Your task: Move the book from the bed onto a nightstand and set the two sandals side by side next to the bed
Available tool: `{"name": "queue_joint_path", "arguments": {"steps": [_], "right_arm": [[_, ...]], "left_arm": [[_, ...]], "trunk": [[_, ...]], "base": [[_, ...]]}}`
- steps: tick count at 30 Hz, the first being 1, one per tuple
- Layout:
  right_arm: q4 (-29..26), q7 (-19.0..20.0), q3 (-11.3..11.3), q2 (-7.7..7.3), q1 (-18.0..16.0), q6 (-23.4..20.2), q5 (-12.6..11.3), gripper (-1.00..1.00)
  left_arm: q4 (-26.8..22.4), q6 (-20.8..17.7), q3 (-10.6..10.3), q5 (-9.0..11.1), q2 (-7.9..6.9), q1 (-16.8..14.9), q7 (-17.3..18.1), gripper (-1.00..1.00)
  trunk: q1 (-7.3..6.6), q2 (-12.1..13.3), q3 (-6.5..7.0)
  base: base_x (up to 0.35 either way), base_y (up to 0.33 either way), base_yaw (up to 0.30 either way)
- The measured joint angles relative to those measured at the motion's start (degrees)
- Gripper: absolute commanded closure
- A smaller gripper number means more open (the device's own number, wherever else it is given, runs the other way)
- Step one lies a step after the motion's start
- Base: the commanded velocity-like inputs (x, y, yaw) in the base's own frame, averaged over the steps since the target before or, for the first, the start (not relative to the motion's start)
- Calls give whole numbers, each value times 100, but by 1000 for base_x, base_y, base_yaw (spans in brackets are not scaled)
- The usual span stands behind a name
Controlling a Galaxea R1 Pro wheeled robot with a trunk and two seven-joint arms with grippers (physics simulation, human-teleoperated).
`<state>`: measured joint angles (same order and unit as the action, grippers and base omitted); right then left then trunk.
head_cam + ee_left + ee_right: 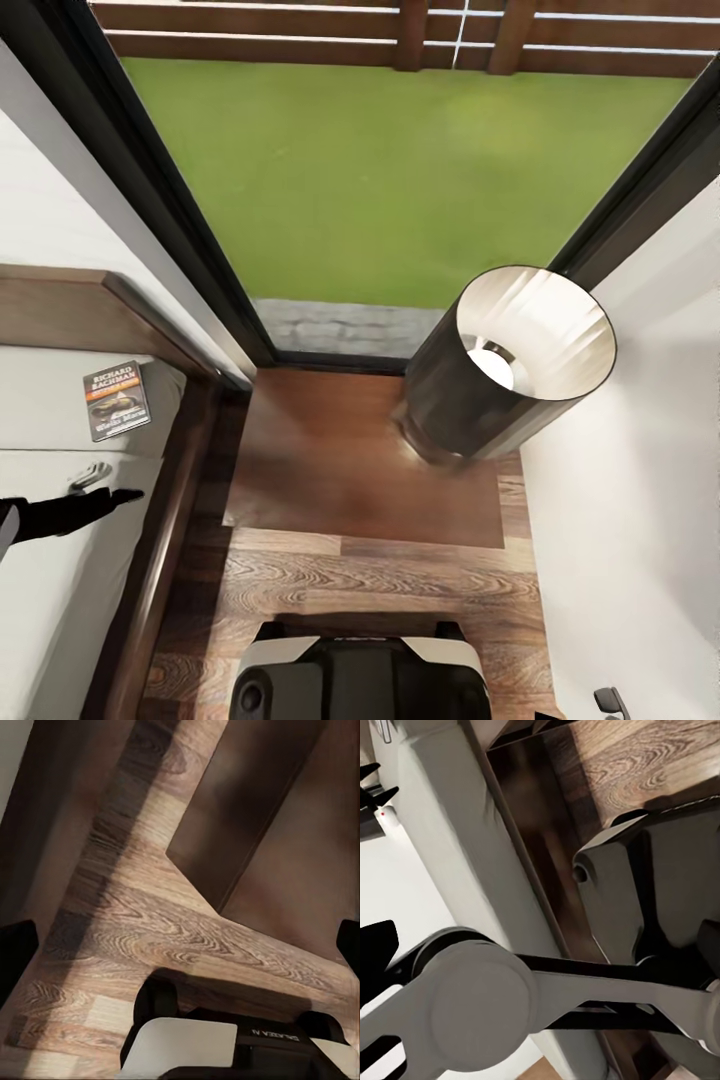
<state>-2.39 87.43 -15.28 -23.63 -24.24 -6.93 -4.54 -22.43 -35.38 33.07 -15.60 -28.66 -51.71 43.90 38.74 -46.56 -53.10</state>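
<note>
The book [117,400], dark with white title text and an orange band, lies flat on the pale mattress [50,600] near the headboard of the bed [165,520]. My left gripper [110,484] hovers over the mattress a short way nearer to me than the book, open and empty; its fingertips [16,949] stand wide apart in the left wrist view. The nightstand [340,470] stands right of the bed under the window, and its side [292,855] is seen past the floor planks. My right gripper [610,702] hangs high above my left arm, open. The sandals are out of view.
A dark cylindrical lamp [510,365] takes up the nightstand's right half. A white wall [640,500] closes the right side. The window [400,170] looks onto grass. My base [360,675] stands on the plank floor [380,580] in front of the nightstand.
</note>
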Motion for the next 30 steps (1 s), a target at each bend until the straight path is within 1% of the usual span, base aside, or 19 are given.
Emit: {"name": "queue_joint_path", "arguments": {"steps": [3, 5, 8, 10, 11, 12, 14, 17, 18, 20, 21, 22, 23, 24, 26, 28, 30], "right_arm": [[0, 0, 0, 0, 0, 0, 0, -100], [0, 0, 0, 1, 0, 0, 0, -100], [0, 0, 0, 0, 0, -2, 0, -100], [0, 0, 0, 0, 0, -1, 0, -100], [0, 0, 0, 0, 0, 0, 0, -100], [0, 0, 0, 0, 0, 2, 0, -100], [0, 0, 0, 0, 0, -1, 0, -100], [0, 0, 0, 1, 0, -2, 0, -100], [0, 0, 0, 2, 0, -2, 0, -100], [0, 1, 0, 1, 0, -2, 0, -100], [0, 1, 0, 1, 0, -2, 0, -100], [0, 0, 1, 0, 0, -2, 0, -100], [0, 0, 1, 0, 0, 0, 0, -100], [0, 0, 1, 0, 0, 1, 0, -100], [0, -3, 1, 5, 0, -1, 0, -100], [0, -7, 1, 7, 0, 2, 0, -100], [-1, -8, 0, 8, 0, 2, 0, -100]], "left_arm": [[170, 14, -6, -30, 32, 0, 54, -100], [333, 115, -8, -40, 53, 0, 71, -100], [687, 440, -16, -48, 70, -1, 82, -100], [989, 740, -50, -62, 129, -1, 87, -100], [1140, 890, -128, -116, 180, -1, 85, -100], [1182, 928, -153, -140, 194, -2, 85, -100], [1312, 1007, -235, -274, 226, -3, 84, -100], [1590, 1076, -282, -464, 298, -3, 80, -100], [1656, 1102, -282, -487, 318, -3, 78, -100], [1871, 1263, -290, -547, 377, -4, 75, -100], [1977, 1442, -297, -580, 409, -4, 74, -100], [2071, 1712, -303, -618, 498, 10, 69, -100], [2122, 1967, -323, -657, 699, 181, 62, -100], [2144, 2026, -320, -667, 786, 289, 58, -100], [2155, 2085, -317, -684, 906, 472, 55, -100], [2161, 2112, -313, -690, 985, 606, 65, -100], [2162, 2119, -303, -690, 1008, 643, 74, -100]], "trunk": [[-66, 120, 54], [-110, 201, 90], [-176, 321, 144], [-220, 402, 180], [-242, 442, 198], [-264, 482, 216], [-308, 562, 252], [-374, 683, 305], [-396, 723, 323], [-440, 803, 359], [-462, 843, 377], [-484, 883, 395], [-506, 924, 413], [-528, 964, 431], [-572, 1044, 467], [-616, 1124, 503], [-660, 1205, 539]], "base": [[0, 0, 0], [0, 0, 0], [0, 0, 0], [0, 0, 0], [0, 0, 0], [0, 0, 0], [0, 0, 0], [0, 0, 0], [0, 0, 0], [0, 0, 0], [0, 0, 0], [0, 0, 0], [0, 0, 0], [0, 0, 0], [0, 0, 0], [0, 0, 0], [0, 0, 0]]}}
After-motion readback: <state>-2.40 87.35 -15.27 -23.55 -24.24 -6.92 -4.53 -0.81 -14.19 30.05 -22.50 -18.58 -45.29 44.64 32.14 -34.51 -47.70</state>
